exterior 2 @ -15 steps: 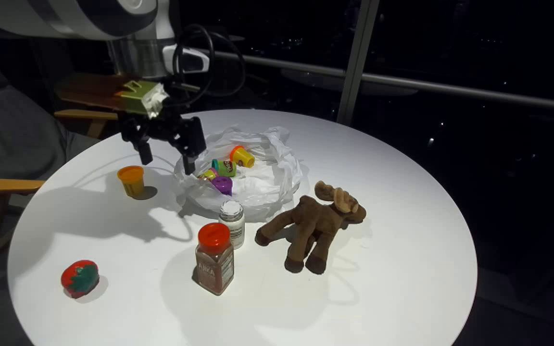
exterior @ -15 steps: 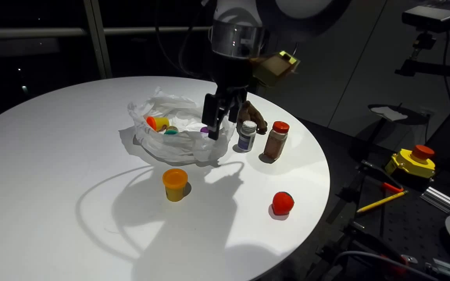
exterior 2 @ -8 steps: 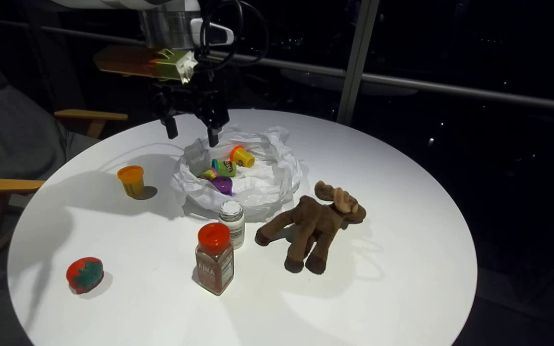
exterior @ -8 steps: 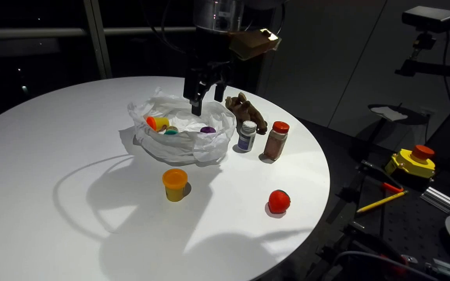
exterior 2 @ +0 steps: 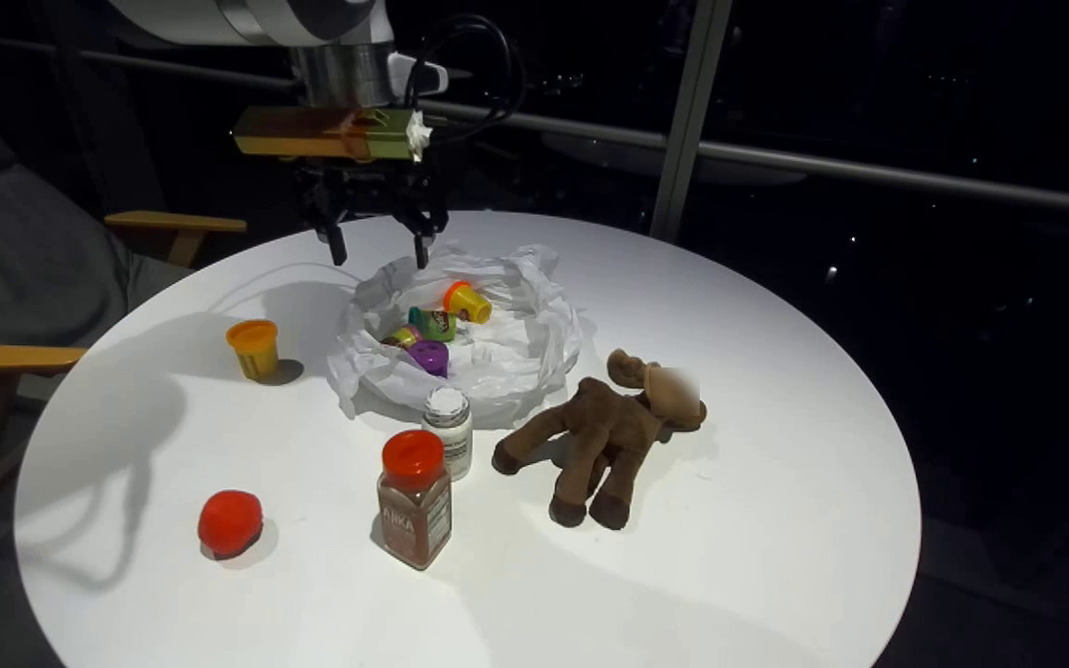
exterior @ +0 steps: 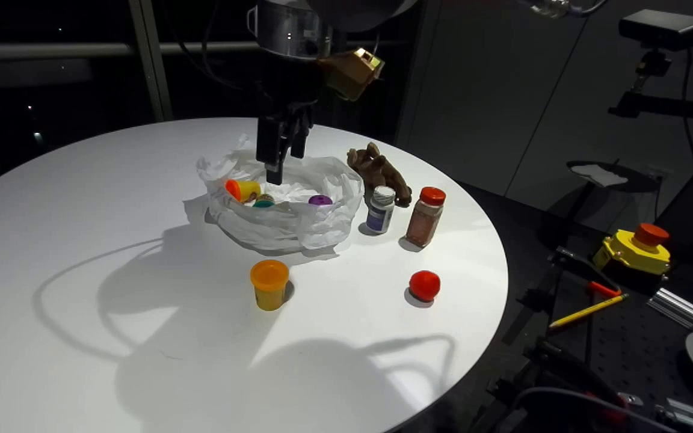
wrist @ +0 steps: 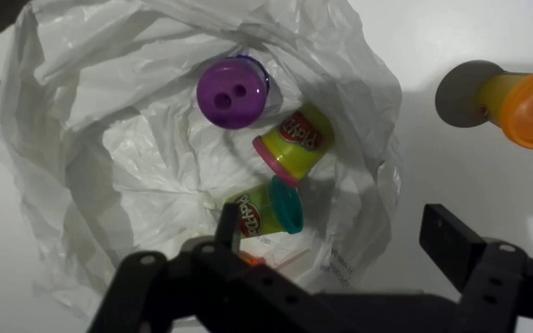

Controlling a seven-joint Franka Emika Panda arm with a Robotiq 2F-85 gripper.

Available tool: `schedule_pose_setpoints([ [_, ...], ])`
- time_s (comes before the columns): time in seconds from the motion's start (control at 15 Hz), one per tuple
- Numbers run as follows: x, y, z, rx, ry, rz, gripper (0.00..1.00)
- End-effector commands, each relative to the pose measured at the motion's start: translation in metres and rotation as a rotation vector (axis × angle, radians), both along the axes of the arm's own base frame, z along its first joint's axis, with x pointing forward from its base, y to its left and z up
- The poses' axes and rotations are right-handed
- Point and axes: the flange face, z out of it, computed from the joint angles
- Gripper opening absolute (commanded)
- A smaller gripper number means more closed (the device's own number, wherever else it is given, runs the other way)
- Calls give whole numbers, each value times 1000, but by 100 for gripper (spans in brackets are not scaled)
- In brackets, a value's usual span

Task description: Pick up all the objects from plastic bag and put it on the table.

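The wrinkled white plastic bag (exterior: 265, 227) lies spread open on the white table (exterior 2: 757, 557). Inside are a purple can (wrist: 232, 95), a yellow can with a pink lid (wrist: 296, 143), a green can with a teal lid (wrist: 266, 210) and a yellow can with an orange lid (exterior 2: 468, 302). Outside the bag are an orange cup (exterior: 269, 288), a red ball (exterior 2: 230, 522), a red-capped brown bottle (exterior 2: 415, 506), a white bottle (exterior 2: 449, 436) and the brown plush figure (exterior 2: 601, 427). My gripper (exterior 2: 379, 258) hangs open above the bag, nothing between its fingers.
A dark bench with a yellow box and red button (exterior: 635, 249) stands beside the table, a pencil (exterior: 589, 311) on it. A grey chair with wooden arms (exterior 2: 10, 357) stands close to the table's edge. The bag's crumpled rim rises around the cans.
My open gripper has swung over the bag, away from the bottles. The red ball has rolled across the table, nearer the red-capped bottle, its green leaf turned out of sight.
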Motion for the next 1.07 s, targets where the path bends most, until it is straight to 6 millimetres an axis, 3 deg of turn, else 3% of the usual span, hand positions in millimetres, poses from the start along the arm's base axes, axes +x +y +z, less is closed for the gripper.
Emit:
schedule_pose_setpoints([
  [0.0,31,8,-10,-12,18,198,100],
  [0.33,62,13,-51,-61,35,454,100],
  [0.67,103,14,-90,-131,-7,563,100],
  [1.0,144,-1,-92,-162,-58,578,100],
])
